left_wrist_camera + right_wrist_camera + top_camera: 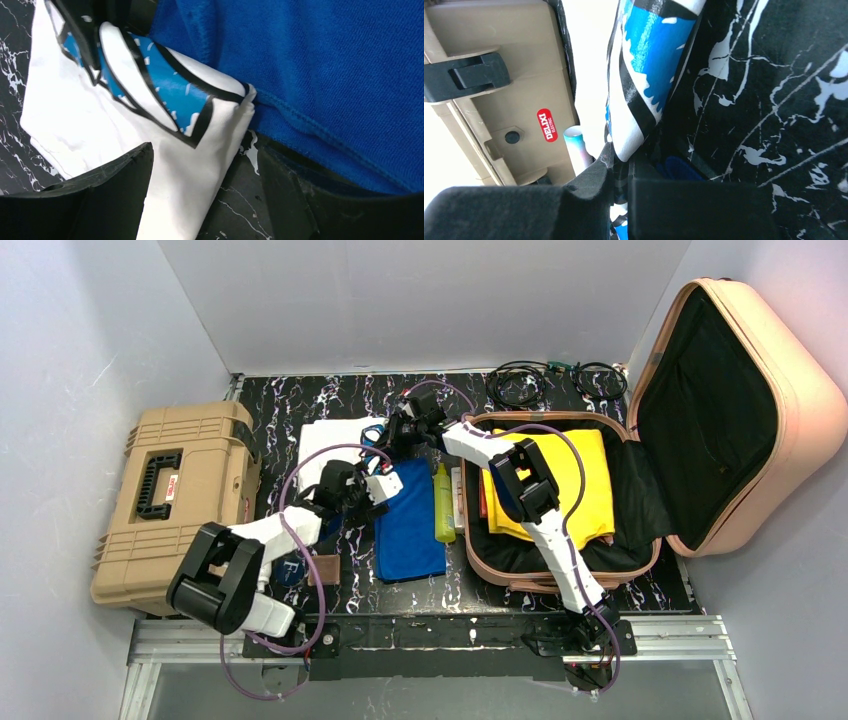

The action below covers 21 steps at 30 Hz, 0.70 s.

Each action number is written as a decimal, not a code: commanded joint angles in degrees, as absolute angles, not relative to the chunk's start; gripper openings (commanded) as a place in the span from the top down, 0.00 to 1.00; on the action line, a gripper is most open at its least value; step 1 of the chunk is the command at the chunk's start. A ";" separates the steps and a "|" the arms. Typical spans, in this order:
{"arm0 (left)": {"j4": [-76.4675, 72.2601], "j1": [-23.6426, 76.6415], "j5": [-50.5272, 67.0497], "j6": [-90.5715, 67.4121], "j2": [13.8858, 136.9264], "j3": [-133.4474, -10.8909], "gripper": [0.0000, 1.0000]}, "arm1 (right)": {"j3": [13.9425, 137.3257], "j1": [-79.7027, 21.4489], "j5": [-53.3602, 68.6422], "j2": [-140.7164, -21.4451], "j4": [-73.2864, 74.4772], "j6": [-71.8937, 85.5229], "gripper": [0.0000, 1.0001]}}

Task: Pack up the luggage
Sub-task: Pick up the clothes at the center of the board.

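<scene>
Right now the luggage (pixel 800 390) lies open at the right end of the desk (pixel 290 398), lid raised, with a folded yellow garment (pixel 590 480) inside. The right hand (pixel 405 430) reaches left past the rim and is clenched, apparently on the edge of the white printed shirt (pixel 325 440). The left hand (pixel 385 487) stands released, its fingers (pixel 110 190) straddling that shirt's corner beside the blue cloth (pixel 410 530). A tan toolbox (pixel 180 500) sits far left.
</scene>
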<state>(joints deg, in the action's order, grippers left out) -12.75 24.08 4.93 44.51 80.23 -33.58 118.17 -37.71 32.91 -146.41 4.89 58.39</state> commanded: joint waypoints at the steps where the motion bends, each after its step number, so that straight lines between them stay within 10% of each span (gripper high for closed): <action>1: -18.09 25.88 2.46 46.58 81.85 -31.62 0.27 | 117.77 -37.50 35.15 -145.07 1.15 60.11 0.99; 6: -20.33 27.29 1.87 48.33 82.40 -29.26 0.29 | 117.70 -37.27 35.48 -145.40 0.77 60.74 0.99; 17: -23.87 29.10 -2.25 48.03 82.95 -27.01 1.00 | 117.03 -37.13 35.26 -145.62 0.53 61.09 0.99; 21: -23.90 29.02 -2.09 45.82 79.86 -26.22 1.00 | 116.77 -37.10 35.08 -145.89 0.53 61.00 0.94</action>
<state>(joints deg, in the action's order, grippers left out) -24.53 28.69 -2.39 48.34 83.66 -27.59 117.19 -37.47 33.85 -146.41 3.20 60.27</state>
